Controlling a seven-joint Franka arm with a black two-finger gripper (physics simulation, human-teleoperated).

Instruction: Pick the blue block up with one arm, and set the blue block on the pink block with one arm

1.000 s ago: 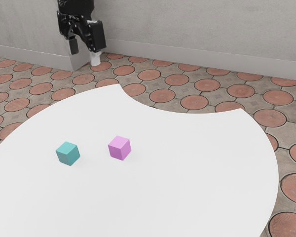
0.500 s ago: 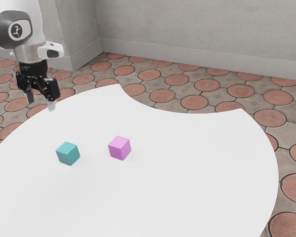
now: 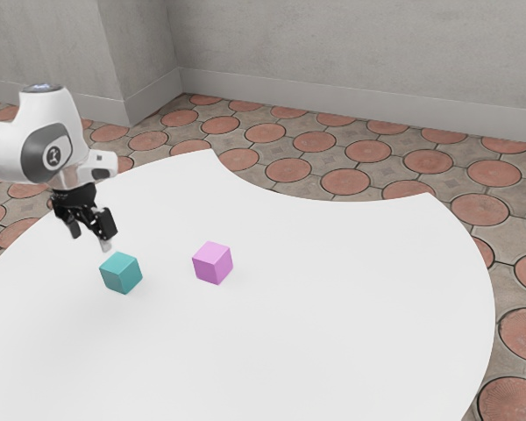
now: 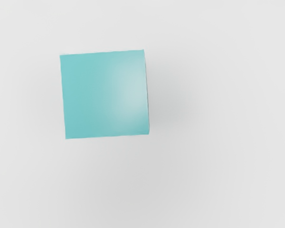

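A teal-blue block [image 3: 121, 272] rests on the white round table [image 3: 316, 289], toward the exterior view's left. A pink block [image 3: 212, 262] lies a short way to its right, apart from it. My black gripper [image 3: 91, 232] hangs just above and slightly behind the blue block, fingers open, holding nothing. From the wrist camera the blue block [image 4: 105, 94] is seen straight from above, a square top face on the white tabletop.
The table has a curved notch cut in its far edge [image 3: 272, 189]. Beyond it lie a floor of round terracotta tiles [image 3: 368, 149] and a grey wall with a corner pillar [image 3: 140, 53].
My arm has swung down from the back wall toward the table, dropping to just above the blue block. Both blocks have stayed put.
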